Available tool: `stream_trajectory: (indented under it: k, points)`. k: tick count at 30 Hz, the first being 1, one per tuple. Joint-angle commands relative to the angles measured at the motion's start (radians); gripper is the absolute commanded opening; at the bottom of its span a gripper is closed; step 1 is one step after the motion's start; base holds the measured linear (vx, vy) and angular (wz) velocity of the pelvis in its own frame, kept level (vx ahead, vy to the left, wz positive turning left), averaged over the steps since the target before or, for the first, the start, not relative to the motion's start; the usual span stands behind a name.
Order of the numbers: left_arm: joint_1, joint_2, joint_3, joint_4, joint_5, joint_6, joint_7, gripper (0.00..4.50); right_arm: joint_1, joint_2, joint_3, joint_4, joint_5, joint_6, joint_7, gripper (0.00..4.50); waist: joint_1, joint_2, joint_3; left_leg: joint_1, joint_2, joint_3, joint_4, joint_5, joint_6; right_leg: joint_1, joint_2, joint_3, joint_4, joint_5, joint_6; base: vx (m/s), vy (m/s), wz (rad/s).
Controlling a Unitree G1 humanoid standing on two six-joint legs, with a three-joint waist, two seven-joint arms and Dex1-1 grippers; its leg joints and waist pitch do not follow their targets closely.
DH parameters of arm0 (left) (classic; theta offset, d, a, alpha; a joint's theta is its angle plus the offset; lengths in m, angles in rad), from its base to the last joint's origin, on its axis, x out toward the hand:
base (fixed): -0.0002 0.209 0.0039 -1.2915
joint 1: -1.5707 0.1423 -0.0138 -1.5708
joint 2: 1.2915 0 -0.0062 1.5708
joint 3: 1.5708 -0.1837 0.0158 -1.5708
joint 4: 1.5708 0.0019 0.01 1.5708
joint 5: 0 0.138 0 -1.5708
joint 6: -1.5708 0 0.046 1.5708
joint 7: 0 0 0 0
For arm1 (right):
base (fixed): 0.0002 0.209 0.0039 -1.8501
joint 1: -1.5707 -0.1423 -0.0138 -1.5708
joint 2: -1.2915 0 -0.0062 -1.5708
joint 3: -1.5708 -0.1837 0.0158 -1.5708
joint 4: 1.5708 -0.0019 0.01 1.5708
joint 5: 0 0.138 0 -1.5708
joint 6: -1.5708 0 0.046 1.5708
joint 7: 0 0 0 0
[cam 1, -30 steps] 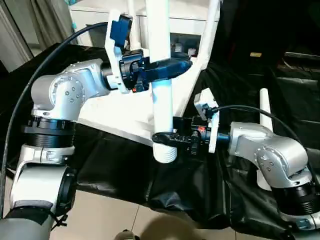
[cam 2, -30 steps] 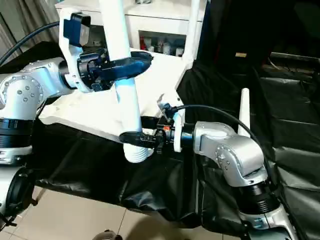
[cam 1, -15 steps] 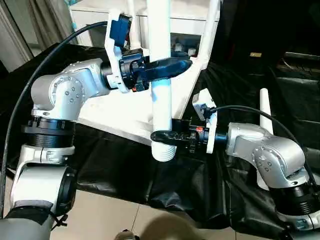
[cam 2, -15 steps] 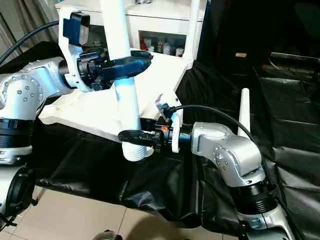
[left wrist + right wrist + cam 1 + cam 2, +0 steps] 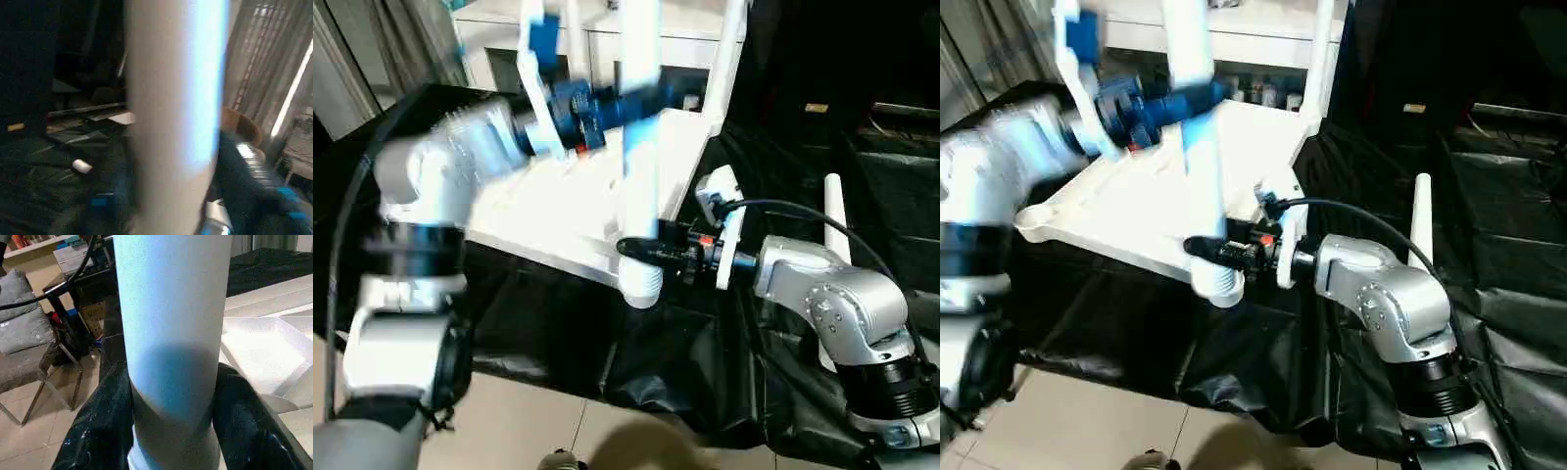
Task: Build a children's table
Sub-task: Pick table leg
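Observation:
The white table top [image 5: 543, 211] lies underside up on black cloth, two legs [image 5: 725, 59] standing in its far corners. A long white tube leg [image 5: 639, 186] is held upright over the top's near edge. My right gripper [image 5: 641, 252] is shut on it just above its ribbed lower end [image 5: 641, 286]; black fingers [image 5: 103, 423] hug both sides of the tube in the right wrist view. Higher up, my left gripper [image 5: 622, 98] is at the same leg, smeared by motion. That leg [image 5: 173, 112] runs close past the camera in the left wrist view.
Another white leg [image 5: 831, 211] lies on the black cloth behind my right forearm. A white cabinet [image 5: 592, 44] with glass doors is behind the table top. Black cloth [image 5: 666, 362] drapes the work surface, with tiled floor [image 5: 509, 421] below its near edge.
My left arm has moved only slightly, now blurred. The leg's lower end has shifted slightly with my right gripper, which still grips it.

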Motion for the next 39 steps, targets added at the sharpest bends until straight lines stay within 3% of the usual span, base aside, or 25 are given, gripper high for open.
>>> stream_trajectory:
  k: [1,3,5,7,19,21,27,29,30,39]
  points:
    - [-0.008,0.011,0.005,-0.017,0.005,0.005,0.014,2.51,-0.007,-0.001,-0.009,0.008,-0.007,-0.019,-0.016,1.88,-0.002,0.011,-0.09,0.004,-0.004,0.009,-0.056,-0.184,-0.02,0.068,-0.054,0.035,-0.071,-0.229,-0.154,0.0,0.0,0.0]
    - [-0.011,0.011,0.005,-0.009,-0.007,0.013,0.001,1.97,-0.008,-0.006,0.002,0.006,-0.017,-0.026,-0.015,1.88,-0.002,0.011,-0.09,0.005,-0.004,0.009,-0.056,-0.182,-0.021,0.067,-0.054,0.035,-0.072,-0.232,-0.154,0.0,0.0,0.0]
    - [-0.012,0.008,0.002,-0.007,-0.009,0.017,-0.008,2.09,-0.008,-0.007,0.004,0.005,-0.021,-0.028,-0.015,1.88,-0.002,0.013,-0.09,0.006,-0.003,0.009,-0.056,-0.188,-0.02,0.067,-0.054,0.035,-0.073,-0.238,-0.155,0.0,0.0,0.0]
    - [-0.012,0.006,-0.002,-0.006,-0.009,0.018,-0.013,1.77,-0.008,-0.006,0.004,0.004,-0.024,-0.028,-0.016,1.88,-0.003,0.012,-0.089,0.006,-0.003,0.009,-0.056,-0.195,-0.019,0.066,-0.054,0.035,-0.074,-0.244,-0.155,0.0,0.0,0.0]
    - [-0.005,0.019,-0.005,-0.002,-0.021,0.012,-0.081,1.7,-0.014,-0.008,0.02,0.005,-0.062,-0.063,-0.018,1.88,-0.004,0.011,-0.089,0.006,-0.003,0.009,-0.057,-0.193,-0.018,0.066,-0.054,0.035,-0.075,-0.253,-0.149,0.0,0.0,0.0]
    - [-0.001,0.024,-0.011,-0.001,-0.021,0.006,-0.107,1.7,-0.019,0.0,0.008,0.012,-0.039,-0.046,-0.01,2.44,-0.004,0.012,-0.089,0.007,-0.003,0.009,-0.057,-0.196,-0.016,0.065,-0.054,0.035,-0.074,-0.252,-0.154,0.0,0.0,0.0]
    - [0.006,0.044,-0.048,0.0,-0.014,0.003,-0.187,1.7,-0.029,-0.02,0.024,0.004,-0.025,-0.039,0.044,3.0,-0.003,0.013,-0.088,0.006,-0.002,0.009,-0.058,-0.196,-0.014,0.066,-0.054,0.036,-0.073,-0.246,-0.16,0.0,0.0,0.0]
    - [0.01,0.053,-0.068,-0.004,-0.009,0.0,-0.227,1.7,-0.033,-0.036,0.038,0.002,-0.031,-0.041,0.068,3.02,-0.003,0.014,-0.087,0.006,-0.003,0.01,-0.058,-0.2,-0.015,0.066,-0.055,0.036,-0.075,-0.258,-0.158,0.0,0.0,0.0]
    - [0.013,0.055,-0.073,-0.007,-0.008,-0.001,-0.237,1.7,-0.033,-0.047,0.042,-0.001,-0.026,-0.036,0.086,3.02,-0.003,0.007,-0.088,0.005,-0.002,0.01,-0.059,-0.196,-0.013,0.068,-0.054,0.036,-0.074,-0.255,-0.157,0.0,0.0,0.0]
    - [0.018,0.057,-0.076,-0.017,-0.003,-0.012,-0.273,1.7,-0.037,-0.093,0.06,-0.016,-0.001,-0.017,0.17,3.02,-0.002,0.009,-0.088,0.004,-0.003,0.011,-0.056,-0.186,-0.005,0.068,-0.055,0.035,-0.075,-0.266,-0.158,0.0,0.0,0.0]
